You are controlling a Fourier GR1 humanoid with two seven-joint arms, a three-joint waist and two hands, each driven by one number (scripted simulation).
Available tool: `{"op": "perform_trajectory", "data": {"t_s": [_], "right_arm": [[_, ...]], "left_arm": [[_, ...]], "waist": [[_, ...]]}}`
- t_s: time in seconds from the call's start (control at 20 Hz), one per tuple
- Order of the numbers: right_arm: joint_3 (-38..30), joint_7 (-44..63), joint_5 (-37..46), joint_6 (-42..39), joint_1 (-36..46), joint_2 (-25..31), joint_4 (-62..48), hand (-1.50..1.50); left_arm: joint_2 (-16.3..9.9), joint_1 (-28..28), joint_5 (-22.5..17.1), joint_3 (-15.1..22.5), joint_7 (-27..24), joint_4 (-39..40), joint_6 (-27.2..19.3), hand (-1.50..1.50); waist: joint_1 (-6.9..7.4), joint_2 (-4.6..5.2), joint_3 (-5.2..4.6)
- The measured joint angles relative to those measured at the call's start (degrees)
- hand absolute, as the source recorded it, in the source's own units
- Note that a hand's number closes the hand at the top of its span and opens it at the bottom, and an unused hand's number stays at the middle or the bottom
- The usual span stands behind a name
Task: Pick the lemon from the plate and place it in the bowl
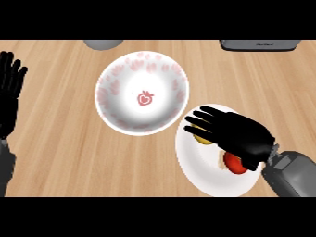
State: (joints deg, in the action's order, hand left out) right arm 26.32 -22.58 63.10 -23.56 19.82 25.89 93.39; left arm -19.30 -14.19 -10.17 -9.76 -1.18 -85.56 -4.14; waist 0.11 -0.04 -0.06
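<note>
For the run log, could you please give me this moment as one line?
right hand: over plate, fingers open above lemon | left hand: open, resting at left edge | bowl: nothing inside | red item: on plate

One bowl (pixel 142 93) is sitting on the surface (pixel 269 83), and one plate (pixel 205 171) is lying just beside it. One lemon (pixel 201 137) and one red fruit (pixel 234 164) are showing on the plate. Two hands are showing: the left hand (pixel 1 95) and the right hand (pixel 239 134). Two grey things are poking in at the far edge: a round one (pixel 104 44) and a flat dark one (pixel 259 45).
</note>
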Motion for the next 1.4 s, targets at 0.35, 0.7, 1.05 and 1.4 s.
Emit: {"op": "perform_trajectory", "data": {"t_s": [0.35, 0.7, 1.05, 1.4], "right_arm": [[-0.63, -1.14, 5.37, 0.64, 0.44, -3.85, -4.02, -1.50], [-1.74, -2.27, 9.61, 3.67, 1.71, -7.20, -10.98, -1.50], [-3.69, -1.35, 12.61, 3.35, 3.65, -9.70, -15.22, -1.50], [-6.25, -7.26, 13.12, 11.48, 7.00, -11.37, -22.72, 1.50]], "left_arm": [[0.26, -0.09, 0.78, -0.98, 0.45, -0.02, 0.82, 0.00], [1.32, 0.09, 1.19, -1.23, 0.11, -0.14, 1.24, 0.00], [1.22, 1.36, 0.85, -2.18, -0.67, -0.09, 2.95, 0.00], [1.28, 0.29, 1.69, -2.28, 0.14, -0.27, 2.61, 0.00]], "waist": [[-0.05, -0.23, -0.27], [-0.01, -0.50, -0.63], [0.10, -0.53, -0.61], [0.24, -0.45, -0.54]]}}
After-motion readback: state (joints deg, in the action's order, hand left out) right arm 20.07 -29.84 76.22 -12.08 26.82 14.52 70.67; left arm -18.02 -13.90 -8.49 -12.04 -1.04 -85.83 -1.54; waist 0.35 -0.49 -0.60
